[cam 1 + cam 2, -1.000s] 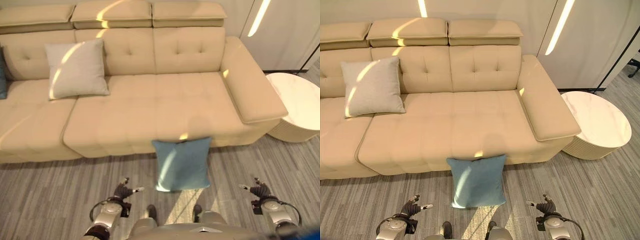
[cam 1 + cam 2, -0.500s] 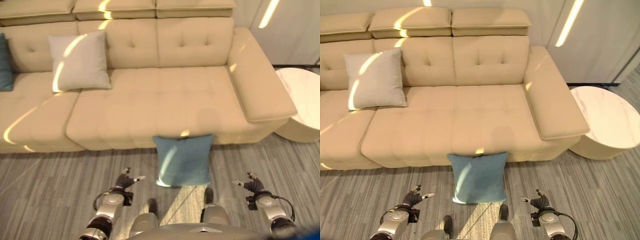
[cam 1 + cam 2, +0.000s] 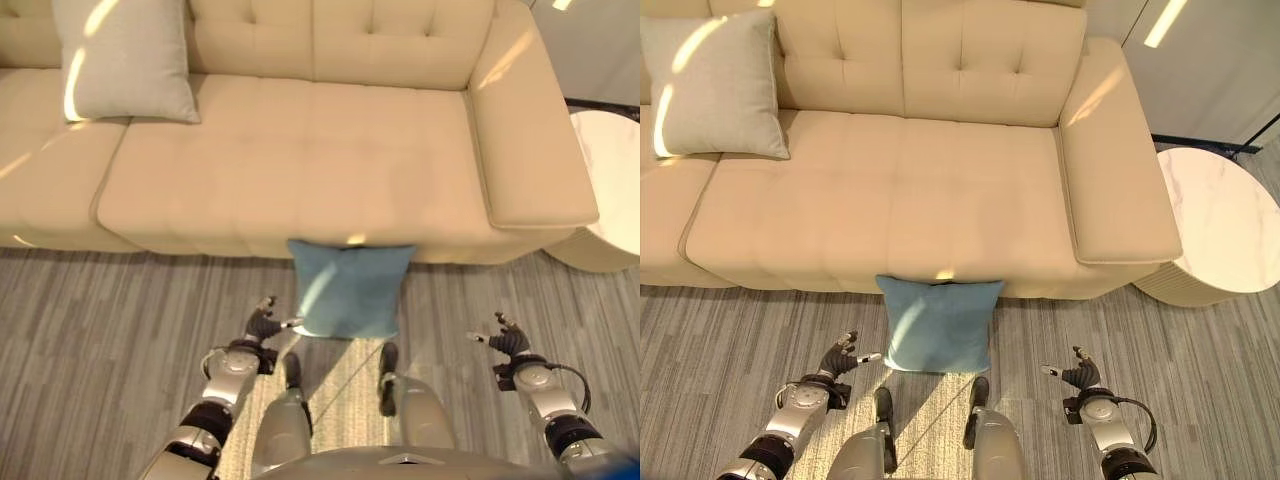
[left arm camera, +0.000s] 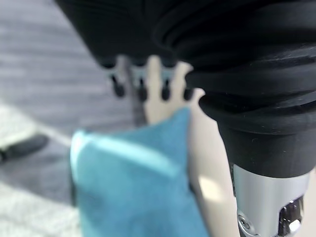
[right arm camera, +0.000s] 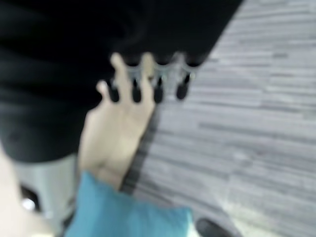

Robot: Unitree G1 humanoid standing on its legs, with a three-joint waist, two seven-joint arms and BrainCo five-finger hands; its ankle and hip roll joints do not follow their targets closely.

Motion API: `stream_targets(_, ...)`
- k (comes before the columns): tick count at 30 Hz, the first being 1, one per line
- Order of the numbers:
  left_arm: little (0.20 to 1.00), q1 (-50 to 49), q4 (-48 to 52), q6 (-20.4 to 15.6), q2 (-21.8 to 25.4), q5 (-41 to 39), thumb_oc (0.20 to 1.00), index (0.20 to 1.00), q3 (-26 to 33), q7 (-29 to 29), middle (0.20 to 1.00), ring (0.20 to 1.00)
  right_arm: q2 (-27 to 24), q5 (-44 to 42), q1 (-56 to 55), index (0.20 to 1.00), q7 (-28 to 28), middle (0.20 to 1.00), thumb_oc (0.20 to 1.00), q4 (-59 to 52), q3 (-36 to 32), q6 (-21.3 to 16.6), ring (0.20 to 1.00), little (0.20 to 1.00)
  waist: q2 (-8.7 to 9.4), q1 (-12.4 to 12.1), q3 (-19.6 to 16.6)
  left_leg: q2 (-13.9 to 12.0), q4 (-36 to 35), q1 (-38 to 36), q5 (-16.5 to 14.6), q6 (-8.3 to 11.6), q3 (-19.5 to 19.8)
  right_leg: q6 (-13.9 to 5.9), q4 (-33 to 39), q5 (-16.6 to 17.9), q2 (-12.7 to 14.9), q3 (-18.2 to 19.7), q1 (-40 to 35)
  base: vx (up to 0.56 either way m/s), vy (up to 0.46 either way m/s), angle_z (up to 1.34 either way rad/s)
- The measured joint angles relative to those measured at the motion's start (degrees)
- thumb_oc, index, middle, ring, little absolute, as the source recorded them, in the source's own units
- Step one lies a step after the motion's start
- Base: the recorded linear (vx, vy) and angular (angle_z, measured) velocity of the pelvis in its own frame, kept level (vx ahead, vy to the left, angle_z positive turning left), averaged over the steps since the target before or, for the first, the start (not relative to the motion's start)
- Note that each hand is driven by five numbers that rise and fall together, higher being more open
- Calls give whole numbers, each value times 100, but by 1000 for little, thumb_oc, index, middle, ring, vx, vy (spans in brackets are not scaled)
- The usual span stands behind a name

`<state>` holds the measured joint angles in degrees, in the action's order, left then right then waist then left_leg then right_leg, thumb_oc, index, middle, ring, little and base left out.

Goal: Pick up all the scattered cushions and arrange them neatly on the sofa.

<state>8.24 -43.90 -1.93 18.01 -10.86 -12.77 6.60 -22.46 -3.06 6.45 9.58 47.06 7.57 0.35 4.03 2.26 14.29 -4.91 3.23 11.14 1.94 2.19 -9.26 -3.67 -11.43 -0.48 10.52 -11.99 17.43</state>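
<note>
1. Left eye view, far left: grey cushion (image 3: 125,58), square, woven cloth, propped against the sofa (image 3: 300,170) backrest; judged already placed.
2. Left hand (image 3: 262,324): fingers spread, empty, just beside the blue cushion.
3. Blue cushion (image 3: 348,288): square, soft matte fabric, on the striped grey floor (image 3: 90,320), leaning on the sofa front; not yet picked up.
4. Sofa: beige, tufted, smooth upholstery.
5. Right hand (image 3: 508,342): fingers spread, empty, well apart from the cushion.
6. Round table (image 3: 1220,220): pale marbled top.
</note>
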Motion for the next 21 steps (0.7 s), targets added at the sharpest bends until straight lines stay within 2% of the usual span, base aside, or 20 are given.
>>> stream_targets(3, 1000, 107, 22, -40, 176, -197, 1000, 1000, 65, 62, 1000, 1000, 7, -4, 271, 1000, 79, 1000, 1000, -28, 109, -15, 1000, 1000, -11, -105, 167, 71, 182, 236, -72, -76, -5, -36, -7, 37, 112, 25, 187, -88, 27, 4)
stream_targets(5, 1000, 497, 41, -76, 242, -262, 1000, 1000, 65, 213, 1000, 1000, 1, -13, 771, 1000, 197, 1000, 1000, 0, 106, -15, 1000, 1000, -102, -191, 633, 111, 414, 620, -63, -102, 23, -28, -140, 136, 155, 23, 471, -187, -11, 10)
stream_targets(7, 1000, 935, 31, -133, 302, -403, 1000, 1000, 30, 469, 1000, 1000, 9, -37, 1374, 1000, 426, 1000, 1000, 15, 195, -45, 1000, 1000, -150, -215, 851, 117, 767, 1220, -111, -119, 42, -35, -484, 93, 234, 35, 1059, -148, -50, 12)
stream_targets(8, 1000, 1515, -33, -148, 314, -436, 1000, 1000, 40, 691, 1000, 1000, 16, -132, 1926, 1000, 603, 1000, 1000, 17, 197, -56, 1000, 1000, -165, -198, 1259, 110, 1001, 1628, -83, -137, 72, 8, -773, 74, 288, 58, 1476, -76, -48, 15)
stream_targets(9, 1000, 1891, -50, -155, 305, -438, 1000, 1000, 34, 766, 1000, 1000, 101, -137, 2250, 1000, 685, 1000, 1000, 20, 216, -76, 1000, 1000, -154, -185, 1428, 86, 1113, 1815, -98, -114, 85, 58, -917, 5, 307, 79, 1674, -126, -44, 11)
stream_targets(10, 1000, 2163, -227, -250, 317, -448, 1000, 1000, -41, 879, 1000, 1000, 141, -199, 2523, 1000, 805, 1000, 1000, 35, 291, -78, 1000, 1000, -155, -176, 1468, 55, 1217, 1981, -79, -99, 85, 44, -1055, -2, 327, 86, 1863, -242, -33, 0)
stream_targets(11, 1000, 2817, -620, -320, 413, -609, 1000, 1000, -191, 1108, 1000, 1000, 16, -247, 3115, 1000, 1031, 1000, 1000, 154, 457, -85, 1000, 1000, -174, -96, 1480, 10, 1521, 2607, -94, -89, 103, 29, -1347, -69, 359, 83, 2482, -185, -21, 3)
stream_targets(12, 1000, 3131, -735, -323, 505, -611, 1000, 1000, -274, 1180, 1000, 1000, -68, -247, 3372, 1000, 1097, 1000, 1000, 248, 511, -96, 1000, 1000, -180, -62, 1489, -2, 1669, 2941, -107, -88, 139, 77, -1472, -103, 360, 81, 2799, -104, -13, 11)
stream_targets(13, 1000, 3593, -708, -351, 752, -734, 1000, 1000, -477, 1339, 1000, 1000, -230, -358, 3948, 1000, 1277, 1000, 1000, 325, 610, -144, 1000, 1000, -184, 22, 1490, -26, 2019, 3649, -118, -86, 203, 141, -1813, -135, 372, 116, 3484, -31, -13, 13)
stream_targets(15, 1000, 4060, -686, -379, 814, -859, 1000, 1000, -451, 1433, 1000, 1000, -367, -409, 4364, 1000, 1449, 1000, 1000, 319, 582, -196, 1000, 1000, -186, 19, 1580, -44, 2247, 4106, -132, -80, 230, 260, -2066, -152, 382, 158, 3960, -6, -3, 5)
stream_targets(16, 1000, 4307, -693, -384, 872, -908, 1000, 1000, -473, 1502, 1000, 1000, -425, -466, 4599, 1000, 1547, 1000, 1000, 376, 599, -202, 1000, 1000, -182, 20, 1673, -85, 2517, 4434, -202, -65, 240, 403, -2284, -169, 376, 184, 4291, 32, 6, -8)
stream_targets(19, 1000, 4420, -689, -390, 888, -1064, 1000, 1000, -563, 1553, 1000, 1000, -458, -499, 4703, 1000, 1640, 1000, 1000, 369, 667, -207, 1000, 1000, -195, 29, 1665, -124, 3041, 4815, -449, -66, 275, 454, -2706, -338, 377, 305, 4688, 46, 2, -10)
stream_targets(21, 1000, 4547, -727, -390, 957, -1105, 1000, 1000, -580, 1628, 1000, 1000, -570, -618, 4767, 1000, 1770, 1000, 1000, 394, 658, -208, 1000, 1000, -201, 58, 1659, -148, 3220, 5106, -484, -83, 275, 466, -2861, -360, 380, 334, 4975, 87, -11, -3)
